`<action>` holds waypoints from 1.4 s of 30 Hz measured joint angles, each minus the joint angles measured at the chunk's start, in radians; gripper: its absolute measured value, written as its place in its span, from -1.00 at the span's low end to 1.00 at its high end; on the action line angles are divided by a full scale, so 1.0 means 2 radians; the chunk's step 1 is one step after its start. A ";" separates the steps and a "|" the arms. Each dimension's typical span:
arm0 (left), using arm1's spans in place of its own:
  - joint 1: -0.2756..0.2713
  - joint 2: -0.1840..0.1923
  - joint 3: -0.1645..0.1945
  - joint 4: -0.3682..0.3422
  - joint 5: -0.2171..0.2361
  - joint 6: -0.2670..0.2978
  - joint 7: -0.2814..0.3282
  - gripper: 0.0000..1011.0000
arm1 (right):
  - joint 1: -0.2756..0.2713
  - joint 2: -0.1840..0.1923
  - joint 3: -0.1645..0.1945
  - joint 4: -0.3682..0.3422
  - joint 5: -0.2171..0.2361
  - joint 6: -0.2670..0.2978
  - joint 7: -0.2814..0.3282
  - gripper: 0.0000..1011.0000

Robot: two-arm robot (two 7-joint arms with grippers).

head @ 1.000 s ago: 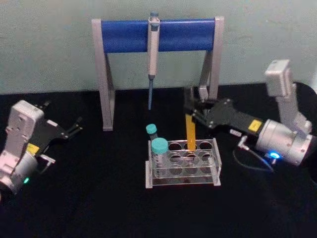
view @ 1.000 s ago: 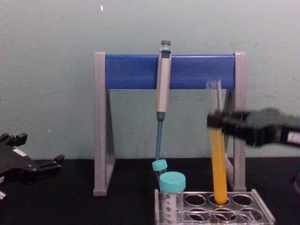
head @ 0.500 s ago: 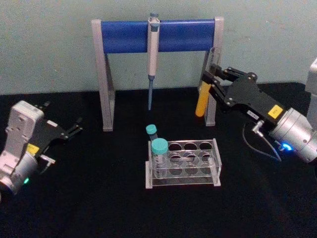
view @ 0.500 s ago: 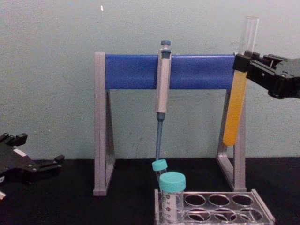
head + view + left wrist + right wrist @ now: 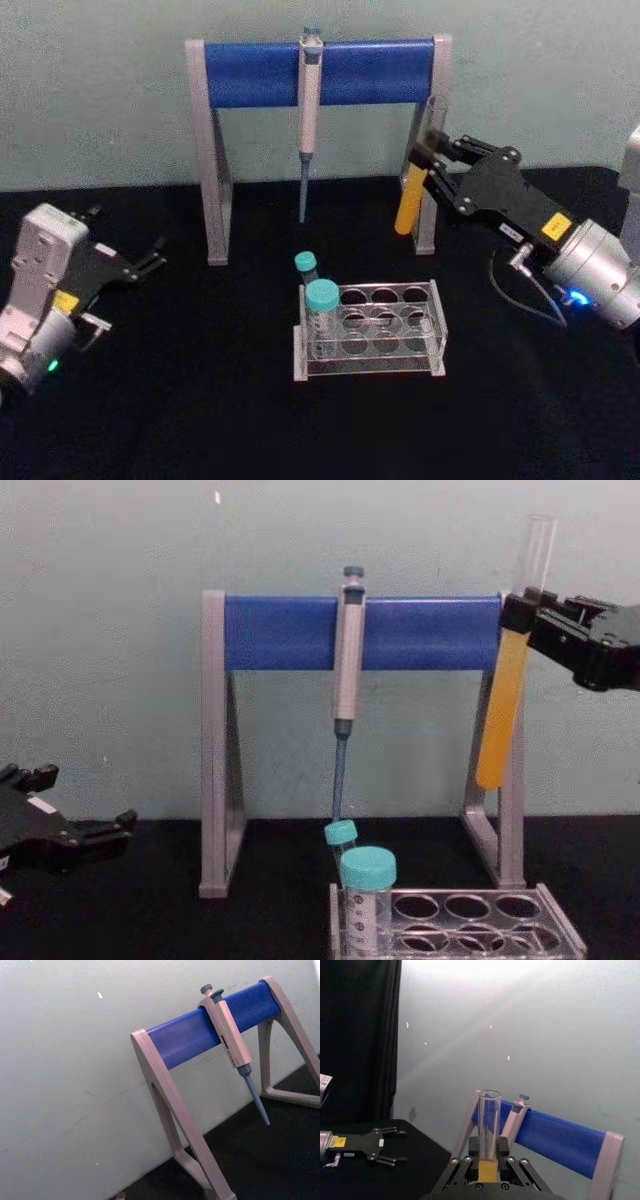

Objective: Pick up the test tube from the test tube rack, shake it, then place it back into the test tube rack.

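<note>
Head: my right gripper [image 5: 420,165] raised by the stand [image 5: 215,150] right leg, clamped on glass tube [image 5: 404,208], tilted, orange-filled, well above clear plastic rack [image 5: 372,338]; left gripper [image 5: 148,262] parked left, fingers apart | Right wrist: tube rises between my jaws, rim open | Chest: tube sat in rack a second ago, barely shifted in the last half-second.

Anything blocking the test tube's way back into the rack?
Nothing visible. The right gripper holds the test tube high behind the test tube rack; right holes open, teal-capped tubes at left. Left gripper idles aside.
</note>
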 joint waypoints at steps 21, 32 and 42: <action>0.000 0.000 0.000 0.000 0.000 0.000 0.000 0.98 | 0.018 0.090 -0.025 -0.014 0.096 0.072 0.149 -0.57; 0.000 0.000 0.000 0.000 0.000 0.000 0.000 0.98 | 0.006 0.131 -0.020 -0.036 0.002 0.045 0.064 -0.57; 0.000 0.000 0.000 0.000 0.000 0.000 0.000 0.98 | 0.014 0.071 -0.011 -0.017 -0.035 0.023 0.000 -0.57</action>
